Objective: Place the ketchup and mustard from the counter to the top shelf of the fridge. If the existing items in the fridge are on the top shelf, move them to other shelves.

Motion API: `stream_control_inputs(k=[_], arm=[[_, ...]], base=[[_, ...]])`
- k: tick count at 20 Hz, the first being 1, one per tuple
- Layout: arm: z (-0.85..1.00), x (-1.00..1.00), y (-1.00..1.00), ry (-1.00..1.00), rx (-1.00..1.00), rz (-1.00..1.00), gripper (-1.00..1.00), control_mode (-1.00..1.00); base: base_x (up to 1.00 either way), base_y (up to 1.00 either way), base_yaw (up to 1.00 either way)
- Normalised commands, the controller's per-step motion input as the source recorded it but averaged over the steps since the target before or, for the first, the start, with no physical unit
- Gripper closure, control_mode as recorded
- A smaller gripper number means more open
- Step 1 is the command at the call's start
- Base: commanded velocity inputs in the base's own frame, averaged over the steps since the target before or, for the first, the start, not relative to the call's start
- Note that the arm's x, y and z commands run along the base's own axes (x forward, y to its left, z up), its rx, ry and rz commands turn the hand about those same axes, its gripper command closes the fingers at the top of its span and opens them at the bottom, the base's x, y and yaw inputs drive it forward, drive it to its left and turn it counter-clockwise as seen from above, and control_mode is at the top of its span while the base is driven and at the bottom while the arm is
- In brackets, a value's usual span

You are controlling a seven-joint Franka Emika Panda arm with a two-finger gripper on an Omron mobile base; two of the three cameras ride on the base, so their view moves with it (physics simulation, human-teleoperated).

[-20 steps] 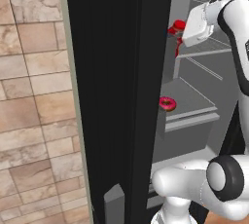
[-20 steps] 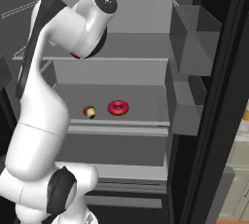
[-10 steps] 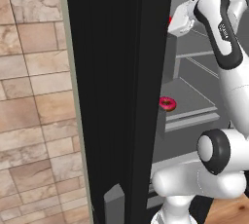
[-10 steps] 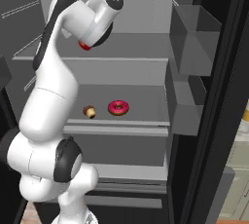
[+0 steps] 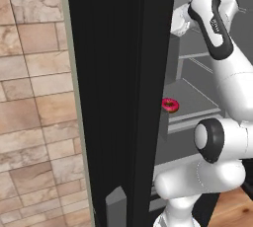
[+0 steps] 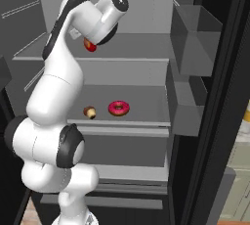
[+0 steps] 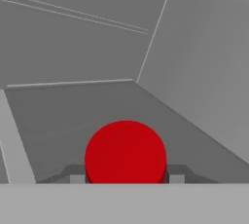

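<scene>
End effector (image 7: 126, 179) clamped on ketchup (image 7: 126, 152), red cap toward the fridge's back corner, carried above top shelf (image 6: 146, 53); not yet set down. Donut (image 6: 118, 107) and cupcake (image 6: 89, 112) on lower shelf (image 6: 146, 99). Judged: ketchup release and mustard transfer outstanding.

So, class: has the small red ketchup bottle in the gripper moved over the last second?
Yes. The small red ketchup bottle, held in the gripper, has moved deeper over the top grey fridge shelf, while the pink donut stayed put.
</scene>
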Motion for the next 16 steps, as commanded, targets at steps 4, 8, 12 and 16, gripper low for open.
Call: stream_control_inputs(k=[4,8,12,16], arm=[[-0.4,0.0,0.06,0.0,0.0,0.0,1.0,-1.0],[-0.36,0.0,0.27,0.0,-0.01,0.0,1.0,-1.0],[-0.2,0.01,0.23,0.0,-0.01,0.0,1.0,-1.0],[0.0,0.02,0.06,0.0,0.0,0.0,1.0,-1.0]], base=[[0.0,0.0,0.0],[0.0,0.0,0.0],[0.0,0.0,0.0],[0.0,0.0,0.0]])
